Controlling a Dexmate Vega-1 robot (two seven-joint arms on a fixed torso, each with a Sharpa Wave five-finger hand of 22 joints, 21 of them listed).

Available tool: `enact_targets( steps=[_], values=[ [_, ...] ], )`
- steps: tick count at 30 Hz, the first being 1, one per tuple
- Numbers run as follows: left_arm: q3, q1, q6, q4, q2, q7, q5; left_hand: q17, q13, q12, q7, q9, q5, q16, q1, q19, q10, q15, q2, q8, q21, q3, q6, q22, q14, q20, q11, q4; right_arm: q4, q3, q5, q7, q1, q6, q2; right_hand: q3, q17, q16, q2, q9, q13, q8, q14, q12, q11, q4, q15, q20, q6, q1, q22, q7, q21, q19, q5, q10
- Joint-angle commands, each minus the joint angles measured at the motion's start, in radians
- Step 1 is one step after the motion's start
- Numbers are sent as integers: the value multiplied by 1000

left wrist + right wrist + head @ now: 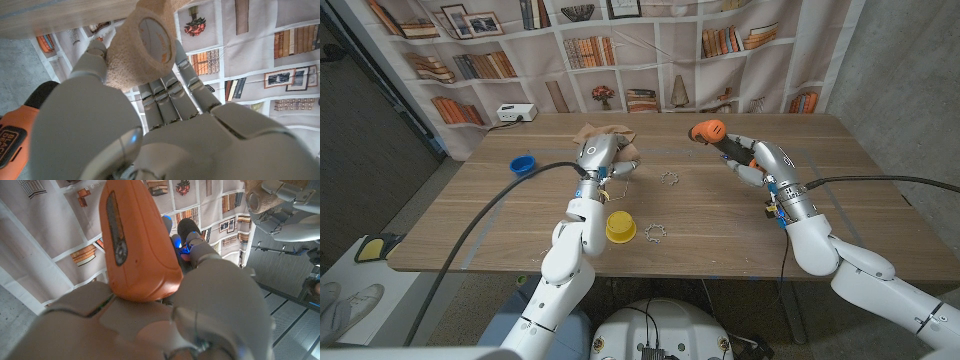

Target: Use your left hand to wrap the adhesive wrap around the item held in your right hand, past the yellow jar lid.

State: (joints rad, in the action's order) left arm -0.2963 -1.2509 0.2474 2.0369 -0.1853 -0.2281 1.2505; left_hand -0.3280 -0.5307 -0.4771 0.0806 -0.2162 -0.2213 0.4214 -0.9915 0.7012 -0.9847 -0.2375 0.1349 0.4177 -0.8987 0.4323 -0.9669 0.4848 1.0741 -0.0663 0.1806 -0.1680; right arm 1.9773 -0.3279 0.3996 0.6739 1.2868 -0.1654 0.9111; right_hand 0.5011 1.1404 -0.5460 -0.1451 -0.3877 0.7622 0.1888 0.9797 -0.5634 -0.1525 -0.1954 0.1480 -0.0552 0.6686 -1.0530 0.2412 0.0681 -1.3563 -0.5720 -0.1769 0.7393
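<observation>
The tool (137, 240) is buried in the right hand (200, 315), its lower end hidden; the wrap (142, 45) runs off frame, possibly trailing loose.

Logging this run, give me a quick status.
Left robot hand holds wrap roll. Right robot hand grips orange tool. Hands apart, no wrap on tool. Yellow lid near edge.
</observation>
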Motion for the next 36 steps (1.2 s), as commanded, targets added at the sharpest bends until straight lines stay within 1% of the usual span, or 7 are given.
enact_targets(
  steps=[1, 9, 16, 22, 28, 31, 36],
  values=[
    [20, 11, 18, 39, -4, -39, 10, -2, -6, 2, 8, -3, -6, -2, -226, -7, -13, 0, -230, 4, -10, 0, -45, 6, 11, 4, 6, -2, 14, 0, 9, -3, 10, 17, 4, 130, 2, 0, -42, -2, 3, 6, 8, -2, -3, 119, 77, -155, 59, 9, -3, 49, -99, 7, 1, 11],
    [37, 10, 25, 63, -6, -68, 35, -3, -6, 2, 6, -3, -8, -6, -225, -15, -18, 0, -228, 4, -24, -1, -49, 11, 15, 4, 6, -2, 16, 0, 13, -3, 12, 24, 8, 130, 3, 0, -42, -2, 2, 6, 9, -1, -3, 119, 77, -155, 61, 10, -9, 49, -105, 9, 1, 12],
    [54, 20, 15, 68, -6, -74, 18, -3, -7, 5, 8, -3, -11, -11, -224, -26, -17, 0, -227, 2, -37, -1, -48, 15, 17, 5, 6, -2, 7, -14, 20, -7, 0, 20, 3, 131, 4, 0, -43, -2, 4, 6, 10, 0, -5, 118, 77, -155, 61, 10, -17, 51, -111, 11, 1, 11],
    [63, 32, 6, 63, -1, -64, -15, -4, -9, 8, 9, -3, -12, -16, -222, -17, -16, 1, -226, 1, -56, -1, -48, 18, 21, -2, 7, -1, 10, -14, 20, -5, 4, 23, 5, 132, 4, 0, -43, -2, 4, 6, 10, 1, -6, 118, 77, -155, 62, 10, -22, 50, -116, 13, 1, 12],
    [64, 51, -7, 51, -10, -56, -37, -4, -9, 13, -3, -3, -15, -26, -222, -24, -13, 0, -225, -4, -76, 1, -42, 21, 19, -8, -5, -2, 17, -13, 26, -2, 8, 32, 5, 132, 2, 2, -43, -2, 4, 5, 10, 1, -6, 118, 77, -155, 60, 10, -27, 50, -121, 15, 1, 12],
    [65, 63, -11, 48, -11, -52, -50, -6, -10, 15, -3, -4, -16, -30, -222, -28, -15, 1, -225, -6, -85, 2, -38, 21, 19, -12, -16, -2, 21, -13, 28, -4, 8, 32, 8, 133, 1, 2, -43, -2, 5, 5, 10, 1, -5, 117, 77, -155, 61, 10, -28, 50, -123, 15, 1, 13],
    [63, 81, -13, 40, -11, -57, -62, -7, -13, 17, -7, -4, -18, -34, -224, -33, -13, 1, -226, -8, -95, 5, -37, 20, 19, -12, -14, -3, 23, -23, 33, -15, -1, 29, 10, 133, 2, 2, -42, -2, 4, 5, 11, 2, -6, 117, 77, -155, 60, 10, -31, 52, -125, 16, 1, 14]
  ],
)
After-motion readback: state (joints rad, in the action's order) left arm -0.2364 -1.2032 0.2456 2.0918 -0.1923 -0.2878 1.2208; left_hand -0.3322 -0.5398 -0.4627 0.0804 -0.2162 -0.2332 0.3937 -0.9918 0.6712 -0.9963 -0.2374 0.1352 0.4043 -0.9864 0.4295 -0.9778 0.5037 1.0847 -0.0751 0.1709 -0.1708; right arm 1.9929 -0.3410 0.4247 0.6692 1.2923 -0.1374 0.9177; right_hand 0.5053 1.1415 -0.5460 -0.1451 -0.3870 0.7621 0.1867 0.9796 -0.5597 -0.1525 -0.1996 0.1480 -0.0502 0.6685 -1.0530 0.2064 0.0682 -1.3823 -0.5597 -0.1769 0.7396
